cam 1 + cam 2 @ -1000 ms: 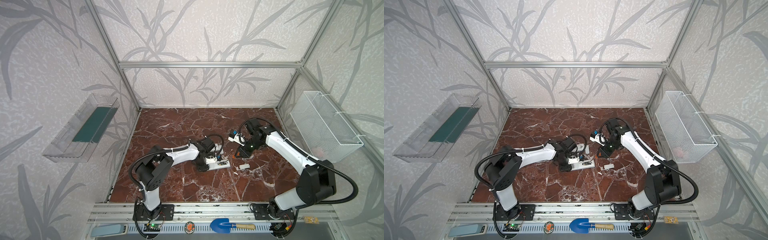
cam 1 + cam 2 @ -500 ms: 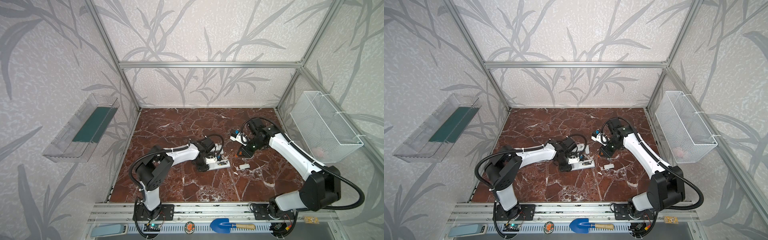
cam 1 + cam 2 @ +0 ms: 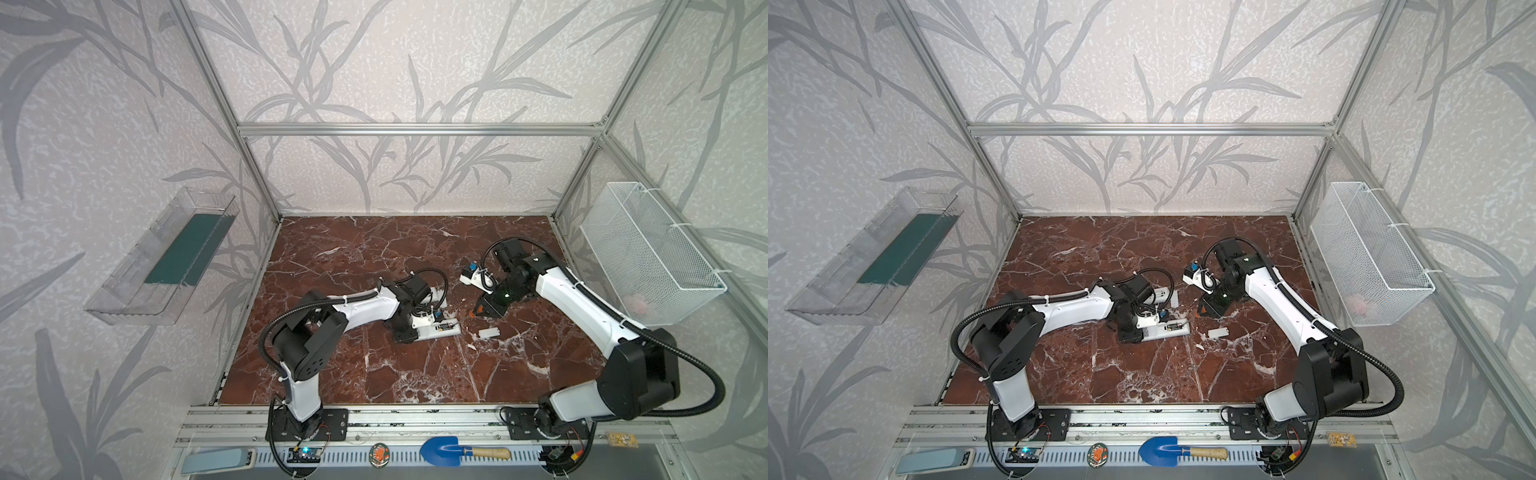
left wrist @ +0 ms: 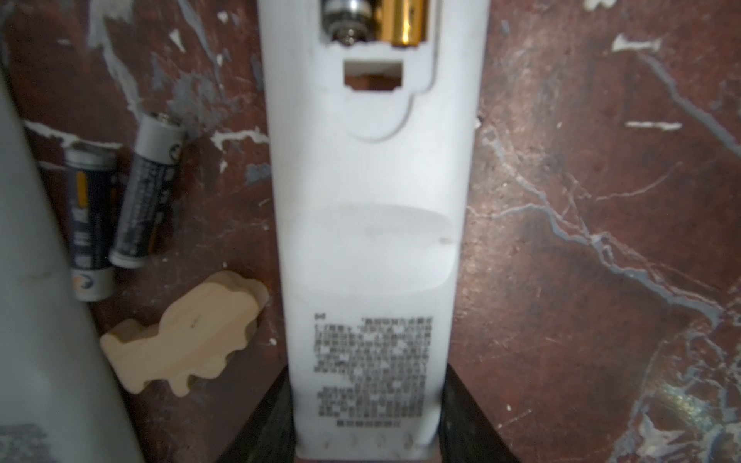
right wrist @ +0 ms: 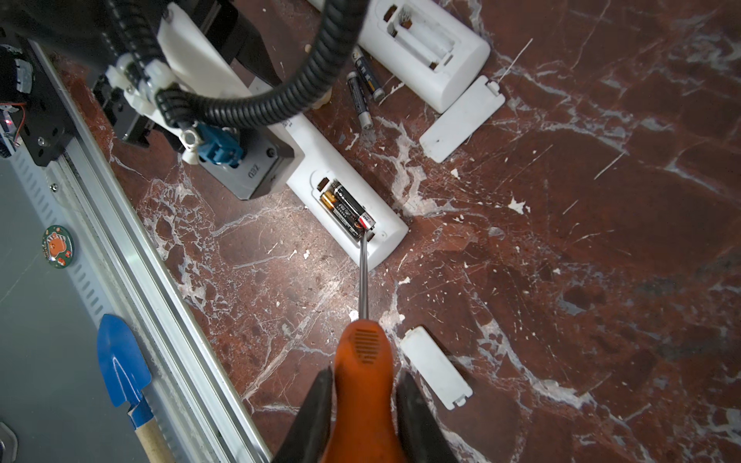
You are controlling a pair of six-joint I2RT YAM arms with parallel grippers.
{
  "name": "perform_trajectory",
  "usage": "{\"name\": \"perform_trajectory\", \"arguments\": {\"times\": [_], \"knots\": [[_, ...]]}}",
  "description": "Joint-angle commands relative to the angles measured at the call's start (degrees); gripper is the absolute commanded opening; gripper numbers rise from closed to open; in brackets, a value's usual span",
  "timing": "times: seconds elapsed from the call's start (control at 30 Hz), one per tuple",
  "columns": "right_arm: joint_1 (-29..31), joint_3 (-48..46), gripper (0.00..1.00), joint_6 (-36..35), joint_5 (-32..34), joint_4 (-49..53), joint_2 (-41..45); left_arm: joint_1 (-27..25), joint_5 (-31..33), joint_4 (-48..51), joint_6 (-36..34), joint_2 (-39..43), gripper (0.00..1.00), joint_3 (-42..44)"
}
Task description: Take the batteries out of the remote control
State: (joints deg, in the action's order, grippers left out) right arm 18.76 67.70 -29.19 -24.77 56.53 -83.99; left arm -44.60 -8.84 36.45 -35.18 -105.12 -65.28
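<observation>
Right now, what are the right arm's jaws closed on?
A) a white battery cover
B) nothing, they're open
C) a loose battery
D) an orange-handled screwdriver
D: in the right wrist view the jaws sit closed on either side of the orange screwdriver handle, and its shaft tip is at the end of a battery in the open compartment of the remote.

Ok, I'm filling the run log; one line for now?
left gripper: clamps remote | right gripper: holds screwdriver, tip at battery | two batteries out
</observation>
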Motion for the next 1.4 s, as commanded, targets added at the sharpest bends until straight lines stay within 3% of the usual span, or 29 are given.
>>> {"name": "perform_trajectory", "arguments": {"times": [0.0, 0.3, 0.5, 0.83, 1.37], "knots": [[0.1, -1.2, 0.00, -0.2, -1.6, -0.7, -0.7, -0.2, 2.3, 1.4, -0.9, -3.4, 0.08, 1.2], [0.1, -2.6, 0.00, 0.6, -4.7, -1.3, -1.2, -0.2, 2.3, 1.3, -0.9, -3.2, 0.07, 1.3], [-0.2, -2.0, 0.00, 1.6, -12.1, 0.0, -2.2, -0.2, 2.9, 0.7, -0.6, -3.0, 0.06, 1.7], [-5.1, -2.4, 0.00, 9.2, -24.8, -2.1, 1.3, -0.3, 6.5, -1.5, 0.5, -3.2, 0.04, 3.0], [-6.1, -2.8, 0.00, 13.8, -26.2, -4.0, 4.4, -0.2, 7.4, -2.0, 1.0, -3.1, 0.03, 3.7]]}}
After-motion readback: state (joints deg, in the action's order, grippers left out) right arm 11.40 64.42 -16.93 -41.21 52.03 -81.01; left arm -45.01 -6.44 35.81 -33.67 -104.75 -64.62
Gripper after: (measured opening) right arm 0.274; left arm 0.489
